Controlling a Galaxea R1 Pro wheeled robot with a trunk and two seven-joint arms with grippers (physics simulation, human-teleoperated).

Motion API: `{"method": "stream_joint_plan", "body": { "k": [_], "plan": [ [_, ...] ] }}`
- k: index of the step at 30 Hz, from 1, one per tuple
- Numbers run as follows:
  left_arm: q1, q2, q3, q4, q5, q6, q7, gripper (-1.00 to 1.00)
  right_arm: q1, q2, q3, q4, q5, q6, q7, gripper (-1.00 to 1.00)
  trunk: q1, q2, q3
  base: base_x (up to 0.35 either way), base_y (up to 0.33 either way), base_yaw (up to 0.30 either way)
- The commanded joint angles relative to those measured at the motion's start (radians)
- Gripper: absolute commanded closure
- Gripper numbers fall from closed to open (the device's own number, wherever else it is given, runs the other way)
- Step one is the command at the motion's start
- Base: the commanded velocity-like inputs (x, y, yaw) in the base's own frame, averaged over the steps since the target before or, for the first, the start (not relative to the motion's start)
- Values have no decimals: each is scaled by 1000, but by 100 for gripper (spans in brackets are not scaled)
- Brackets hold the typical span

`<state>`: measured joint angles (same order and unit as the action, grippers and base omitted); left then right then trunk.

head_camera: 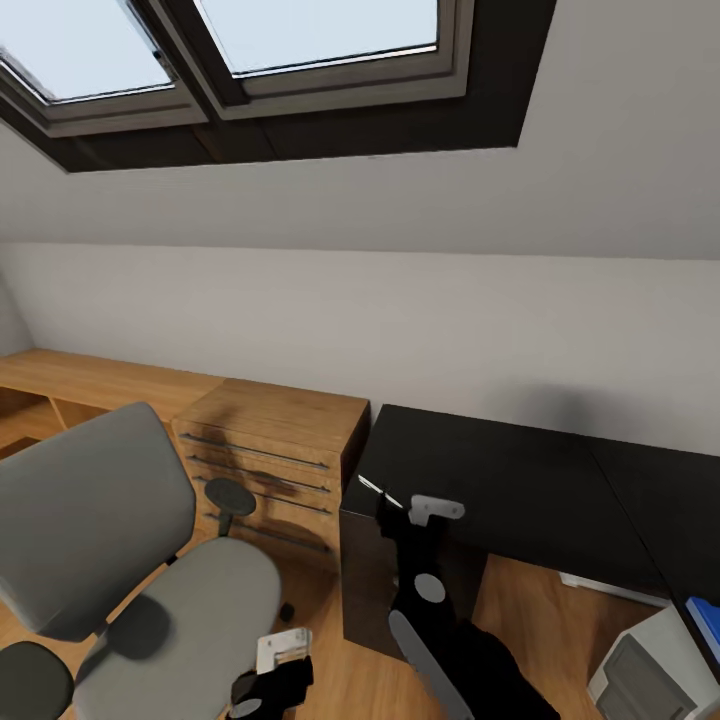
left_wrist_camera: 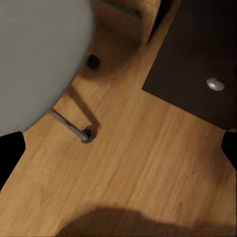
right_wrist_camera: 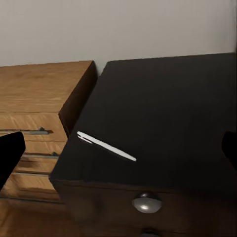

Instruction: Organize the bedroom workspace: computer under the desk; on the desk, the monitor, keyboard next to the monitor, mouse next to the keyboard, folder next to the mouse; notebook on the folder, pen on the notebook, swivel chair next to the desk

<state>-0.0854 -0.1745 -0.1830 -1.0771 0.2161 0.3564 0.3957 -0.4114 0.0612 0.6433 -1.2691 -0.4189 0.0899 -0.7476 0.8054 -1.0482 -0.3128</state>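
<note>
Pen (right_wrist_camera: 106,146) lying flat near bench (head_camera: 520,480) front corner, above drawer knob (right_wrist_camera: 146,202). Right pincer (head_camera: 425,512) open, empty, poised nearby. Left pincer (head_camera: 272,668) open beside chair (head_camera: 130,560). Risk: clumsy pinch nudging thin pen over edge onto floor (left_wrist_camera: 138,163).

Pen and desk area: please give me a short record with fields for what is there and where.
pen: lies flat on the desk, near its front corner
desk neighbour: light wooden cabinet stands beside it
swivel chair: on the wooden floor, seat bare where visible
right gripper: raised before the pen, open
left gripper: low beside the chair seat, open
</note>
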Motion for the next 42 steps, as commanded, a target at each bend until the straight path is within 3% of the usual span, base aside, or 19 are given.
{"method": "stream_joint_plan", "body": {
  "k": [1, 6, 10, 15, 16, 17, 23, 27, 30, 31, 33, 35, 38, 42],
  "plan": [
    [0, 0, -3, -35, 9, 23, 8, -100, -22, 1, 2, 17, 4, 8, -5, -100, 0, -1, -1, 0, 0, 0],
    [-1, 0, -5, -186, 9, 91, 10, -100, -172, 4, -3, 157, 18, 14, 25, -100, 0, -1, -1, 0, 0, 0],
    [-2, 0, -5, -269, 9, 112, 16, -100, -315, 5, -35, 328, 11, 32, 81, -100, 0, -1, -1, 0, 0, 0],
    [-10, 0, -4, -317, 9, 122, 21, -100, -487, 7, -110, 608, -27, 68, 209, -100, 0, -1, -1, 0, 0, 0],
    [-16, 0, -2, -325, 10, 124, 21, -100, -550, 7, -136, 724, -42, 75, 273, -100, 0, -1, -1, 0, 0, 0],
    [-19, 0, -1, -327, 10, 124, 22, -100, -579, 7, -146, 777, -47, 77, 304, -100, 0, -1, -1, 0, 0, 0],
    [-27, 2, 4, -338, 10, 120, 21, -100, -687, 6, -177, 968, -66, 88, 434, -100, 0, -1, -1, 0, 0, 0],
    [-29, 46, 7, -361, 11, 106, 19, -100, -718, 6, -182, 1027, -72, 151, 497, -100, 0, -1, -1, 0, 0, 0],
    [-29, 79, 5, -363, 11, 84, 20, -100, -721, 8, -170, 1039, -61, 211, 569, -100, 0, -1, -1, 0, 0, 0],
    [-29, 97, 4, -356, 11, 38, 20, -100, -713, 8, -87, 1044, 8, 252, 703, -100, 0, -1, -1, 0, 0, 0],
    [-29, 101, 4, -354, 10, 16, 19, -100, -710, 6, -47, 1046, 43, 259, 764, -100, 0, -1, -1, 0, 0, 0],
    [-28, 105, 5, -353, 9, -18, 18, -100, -707, -3, 3, 1048, 94, 264, 888, -100, 0, -1, -1, 0, 0, 0],
    [-28, 108, 5, -348, 8, -37, 17, -100, -705, -28, 31, 1054, 153, 266, 1030, -100, 0, -1, -1, 0, 0, 0],
    [-28, 108, 5, -347, 8, -42, 17, -100, -701, -56, 39, 1057, 215, 264, 1098, -100, 0, -1, -1, 0, 0, 0]
  ]
}}
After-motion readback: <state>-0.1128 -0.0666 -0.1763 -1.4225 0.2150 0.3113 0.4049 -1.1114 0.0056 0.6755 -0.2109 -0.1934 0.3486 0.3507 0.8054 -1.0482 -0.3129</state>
